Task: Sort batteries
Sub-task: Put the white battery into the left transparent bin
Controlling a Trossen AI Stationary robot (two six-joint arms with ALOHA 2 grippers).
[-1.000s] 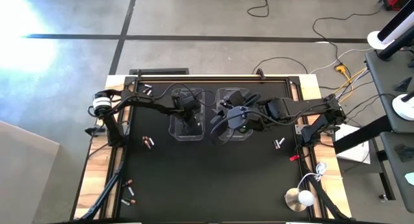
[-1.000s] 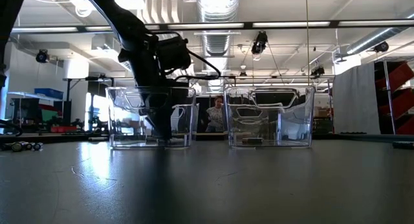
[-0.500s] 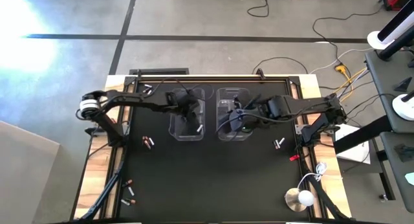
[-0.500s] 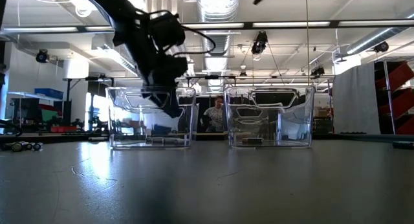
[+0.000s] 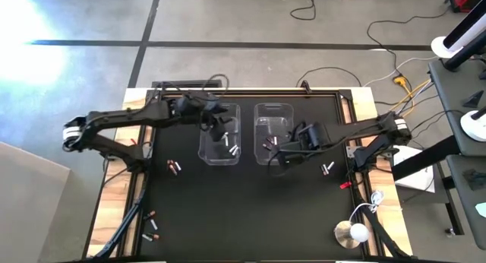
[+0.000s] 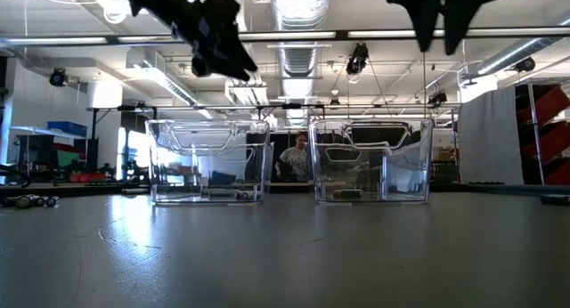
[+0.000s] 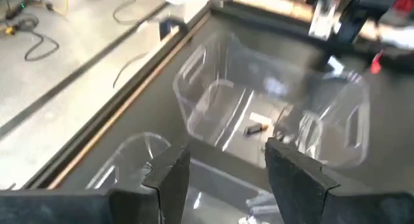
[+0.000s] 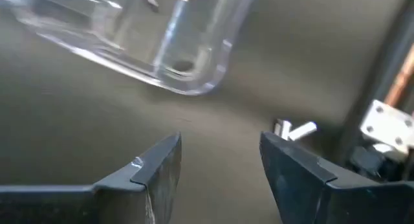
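My left gripper hung open, empty, above two bins; the wrist view showed one dark battery ahead.

floor: grey concrete, dark tape lines, loose cables | ceiling: exposed silver ducts, strip lights | worktop: black mat, wooden edges | person: seated far behind the worktop | red rack: by the room's far edge
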